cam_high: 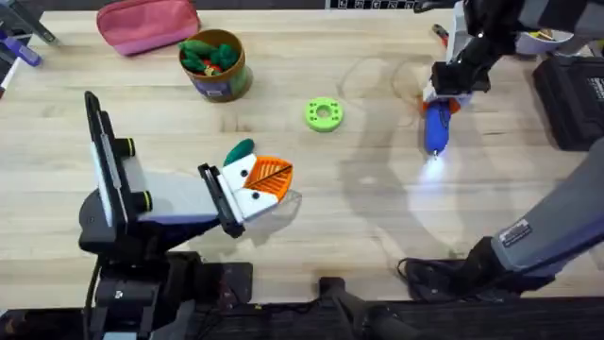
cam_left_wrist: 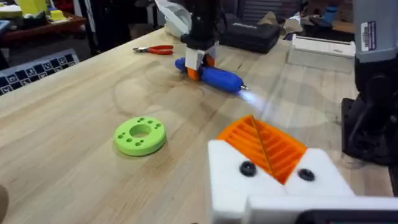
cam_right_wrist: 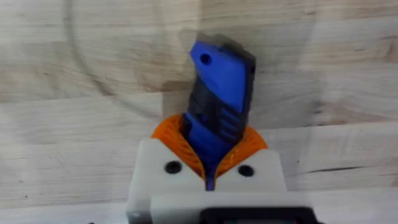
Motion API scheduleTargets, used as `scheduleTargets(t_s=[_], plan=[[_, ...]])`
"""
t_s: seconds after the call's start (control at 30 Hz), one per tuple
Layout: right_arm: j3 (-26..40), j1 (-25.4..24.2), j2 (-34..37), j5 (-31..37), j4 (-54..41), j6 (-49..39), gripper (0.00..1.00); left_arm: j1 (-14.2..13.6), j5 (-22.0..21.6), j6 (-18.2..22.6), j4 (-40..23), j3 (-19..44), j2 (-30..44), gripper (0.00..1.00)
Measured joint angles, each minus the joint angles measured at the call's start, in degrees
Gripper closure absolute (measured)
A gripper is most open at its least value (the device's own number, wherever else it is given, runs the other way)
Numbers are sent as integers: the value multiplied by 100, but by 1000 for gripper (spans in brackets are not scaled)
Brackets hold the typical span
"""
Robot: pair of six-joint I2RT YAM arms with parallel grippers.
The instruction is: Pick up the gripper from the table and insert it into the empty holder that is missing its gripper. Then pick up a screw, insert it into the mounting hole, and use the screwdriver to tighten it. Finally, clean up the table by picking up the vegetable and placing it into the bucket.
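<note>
My right gripper [cam_high: 442, 94] is at the table's far right, shut on the blue screwdriver [cam_high: 436, 130]. The screwdriver lies low over the wood with a light shining at its tip. In the right wrist view the orange pads [cam_right_wrist: 171, 134] clamp the screwdriver [cam_right_wrist: 219, 87]; the left wrist view shows the screwdriver [cam_left_wrist: 214, 76] farther off. My left gripper [cam_high: 264, 181] hovers left of centre, its orange pads [cam_left_wrist: 261, 146] pressed together on nothing. The dark green vegetable [cam_high: 241, 149] lies just beyond it. The bucket [cam_high: 215, 64] stands at the back left. The loose gripper, holder and screw are out of view.
A bright green ring disc [cam_high: 324, 114] lies mid-table between the arms, disc [cam_left_wrist: 140, 135]. A pink pouch [cam_high: 146, 24] sits at the back left. Red pliers [cam_left_wrist: 155, 50] lie beyond the screwdriver, and a black case [cam_high: 571, 94] occupies the right edge.
</note>
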Motion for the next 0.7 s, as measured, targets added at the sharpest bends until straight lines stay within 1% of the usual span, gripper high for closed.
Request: scheduleTargets(t_s=[0.2, 0.33, 0.5, 0.63, 0.7], plan=[[-6, 1, -34, -4, -4, 0, 984, 0, -2, 0, 0, 0, 1, 988], [-50, 38, -286, -22, -7, 0, 985, 0, 0, 0, 0, 0, 0, 988], [-52, 267, -1099, -24, -3, 0, 985, 0, 0, 0, 0, 0, 1, 988], [3, 593, -1866, -24, -9, 15, 985, 0, -1, 0, 0, 0, 1, 988], [65, 749, -2141, -26, 0, 67, 985, 0, 0, 0, 0, 0, 2, 988]])
